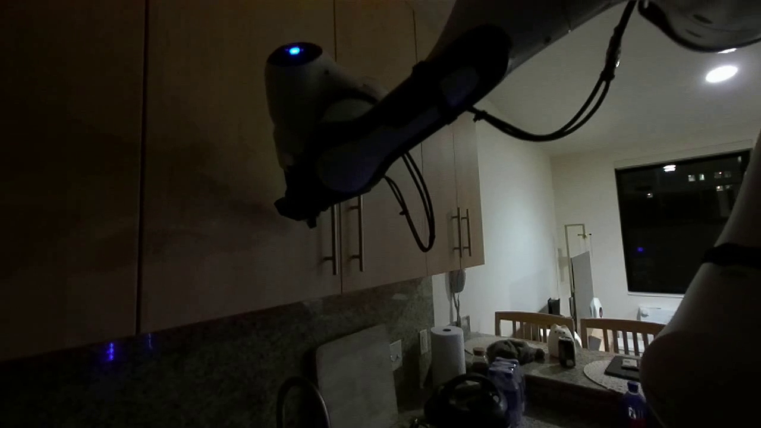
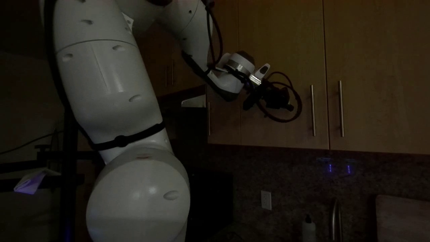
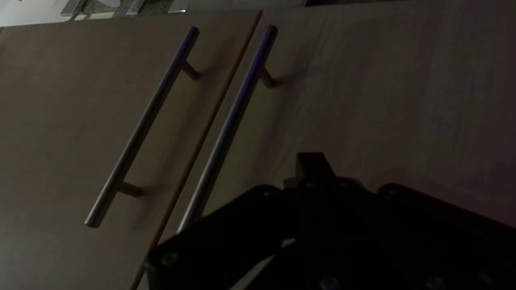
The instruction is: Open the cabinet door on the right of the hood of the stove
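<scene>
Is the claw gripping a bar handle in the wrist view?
No, the claw is shut with nothing visible in it, and the nearer bar handle lies left of its tip in that picture.

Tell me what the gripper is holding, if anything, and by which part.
Nothing is held: the gripper is shut, with the nearest handle outside its grip.
</scene>
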`<action>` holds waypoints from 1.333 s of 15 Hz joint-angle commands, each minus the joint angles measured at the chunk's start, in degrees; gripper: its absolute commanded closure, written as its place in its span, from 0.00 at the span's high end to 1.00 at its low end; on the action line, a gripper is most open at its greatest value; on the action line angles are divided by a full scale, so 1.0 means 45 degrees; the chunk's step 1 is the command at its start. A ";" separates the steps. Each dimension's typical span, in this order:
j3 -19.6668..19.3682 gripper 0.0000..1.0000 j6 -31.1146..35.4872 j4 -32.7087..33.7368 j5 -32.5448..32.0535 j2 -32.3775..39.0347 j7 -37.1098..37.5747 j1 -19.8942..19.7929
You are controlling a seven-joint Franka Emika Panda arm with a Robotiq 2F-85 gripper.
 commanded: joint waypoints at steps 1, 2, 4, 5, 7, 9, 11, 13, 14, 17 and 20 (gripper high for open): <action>-0.0485 0.00 -0.0827 0.0889 -0.2244 0.1590 0.2083 0.1284; -0.0754 0.00 -0.1144 0.1027 -0.2680 0.1849 0.2562 0.1740; -0.1374 0.00 -0.1866 0.1350 -0.3269 0.2373 0.3351 0.2754; -0.1709 0.00 -0.2218 0.1510 -0.3481 0.2607 0.3705 0.3250; -0.2221 0.00 -0.3058 0.1841 -0.3803 0.2906 0.4352 0.4050; -0.3182 0.00 -0.3129 0.1203 -0.3547 0.1948 0.4245 0.4470; -0.3728 0.00 -0.3089 0.1205 -0.3785 0.1816 0.4639 0.4744; -0.4191 0.00 -0.2818 0.0813 -0.4102 0.1224 0.4862 0.4856; -0.4376 0.00 -0.2691 0.0649 -0.4154 0.0858 0.4783 0.4929; -0.4718 0.00 -0.2314 0.0378 -0.4002 0.0313 0.4454 0.5138; -0.4840 0.00 -0.1851 0.0177 -0.3783 0.0252 0.4314 0.5320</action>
